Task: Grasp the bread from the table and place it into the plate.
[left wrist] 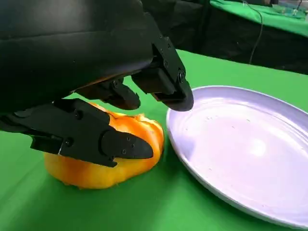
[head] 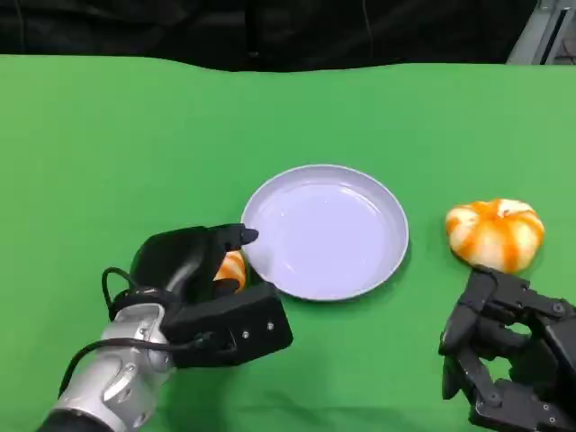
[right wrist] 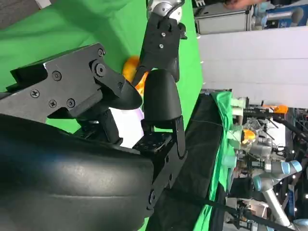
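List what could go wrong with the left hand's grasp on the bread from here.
The bread sits right beside the plate, so a low lift could catch the rim and shove the plate. The left hand covers the bread from above with fingers on one side; the grip may be shallow and slip.

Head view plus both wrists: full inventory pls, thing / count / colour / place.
bread by the left hand: 1, orange-yellow, on the table at the plate's left edge, under the left hand's fingers
bread by the right hand: 1, orange and white, on the table right of the plate, just beyond the right hand
plate: 1, pale lilac-white, mid-table, nothing in it
table: 1, green cover, dark backdrop behind
left hand: 1, black, on a silver forearm, lower left, fingers curled over and around the bread; a firm grip cannot be confirmed
right hand: 1, black, lower right, fingers closed, holding nothing
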Controlling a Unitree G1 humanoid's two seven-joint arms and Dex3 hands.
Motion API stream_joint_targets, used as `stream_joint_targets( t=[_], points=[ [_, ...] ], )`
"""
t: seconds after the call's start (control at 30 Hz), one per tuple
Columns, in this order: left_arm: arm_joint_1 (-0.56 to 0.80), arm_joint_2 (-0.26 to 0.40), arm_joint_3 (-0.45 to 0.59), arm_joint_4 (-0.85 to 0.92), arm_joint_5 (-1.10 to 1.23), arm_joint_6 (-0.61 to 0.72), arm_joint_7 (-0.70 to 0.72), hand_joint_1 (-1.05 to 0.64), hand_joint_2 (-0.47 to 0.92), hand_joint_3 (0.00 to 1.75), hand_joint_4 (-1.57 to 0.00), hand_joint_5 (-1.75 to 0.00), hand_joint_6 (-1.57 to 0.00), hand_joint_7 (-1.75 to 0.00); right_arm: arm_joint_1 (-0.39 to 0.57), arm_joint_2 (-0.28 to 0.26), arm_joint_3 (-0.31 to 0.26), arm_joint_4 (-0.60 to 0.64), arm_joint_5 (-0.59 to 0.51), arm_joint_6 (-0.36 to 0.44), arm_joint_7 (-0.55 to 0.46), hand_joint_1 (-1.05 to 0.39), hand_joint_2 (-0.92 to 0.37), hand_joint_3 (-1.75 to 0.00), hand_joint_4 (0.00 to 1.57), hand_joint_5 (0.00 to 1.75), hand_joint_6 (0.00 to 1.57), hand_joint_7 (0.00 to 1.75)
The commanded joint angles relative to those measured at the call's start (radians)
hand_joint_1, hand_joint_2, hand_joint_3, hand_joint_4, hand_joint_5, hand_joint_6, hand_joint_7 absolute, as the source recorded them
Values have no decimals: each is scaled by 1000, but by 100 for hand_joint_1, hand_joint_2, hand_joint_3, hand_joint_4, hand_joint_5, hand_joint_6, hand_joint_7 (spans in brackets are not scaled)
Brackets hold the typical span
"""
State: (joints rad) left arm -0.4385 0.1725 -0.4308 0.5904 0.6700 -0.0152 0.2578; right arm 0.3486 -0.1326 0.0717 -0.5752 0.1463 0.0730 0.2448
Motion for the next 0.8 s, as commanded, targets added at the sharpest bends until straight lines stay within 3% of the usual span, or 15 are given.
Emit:
stream_joint_targets(
  t=[0.03,0.07,0.1,0.17,0.2,0.23,0.27,0.33,0.4,0.8],
  points=[
    [0,26,-6,36,51,37,74,-2,89,8,-116,-18,-109,-8,6,-12,-7,-22,0,11,-5,-7,-71,-98,75,175,63,156],
    [-1,26,-9,41,63,38,97,-3,90,5,-125,-18,-116,-7,6,-13,-7,-25,-1,16,-6,-7,-71,-98,75,175,63,156],
    [-1,26,-11,45,70,36,112,-2,91,4,-132,-34,-125,-6,6,-15,-7,-27,-1,19,-5,-7,-71,-98,75,175,63,156],
    [-1,24,-11,57,78,26,150,-2,92,3,-123,-67,-131,-3,6,-14,-7,-29,-3,22,-6,-7,-71,-98,74,175,63,156],
    [-1,23,-10,64,81,22,169,1,89,13,-97,-131,-108,-67,6,-13,-6,-30,-4,22,-7,-7,-71,-98,75,175,63,157],
    [-2,21,-10,71,84,17,183,2,89,18,-88,-152,-82,-119,6,-12,-6,-30,-5,21,-8,-7,-71,-98,75,175,63,157],
    [-3,20,-10,76,85,14,192,2,88,22,-82,-165,-65,-152,6,-12,-6,-30,-5,21,-9,-7,-71,-98,75,175,63,157],
    [-2,17,-7,70,83,30,182,1,87,23,-77,-172,-56,-169,7,-11,-6,-34,3,30,-8,-7,-71,-99,75,175,63,157],
    [0,17,-5,65,76,32,173,-1,86,23,-75,-174,-52,-173,7,-9,-5,-36,5,32,-8,-7,-71,-99,75,175,63,157],
    [3,17,-2,59,71,30,176,-2,86,23,-72,-175,-48,-175,8,-11,-3,-39,-8,27,-12,-6,-70,-99,74,175,63,157]
  ],
)
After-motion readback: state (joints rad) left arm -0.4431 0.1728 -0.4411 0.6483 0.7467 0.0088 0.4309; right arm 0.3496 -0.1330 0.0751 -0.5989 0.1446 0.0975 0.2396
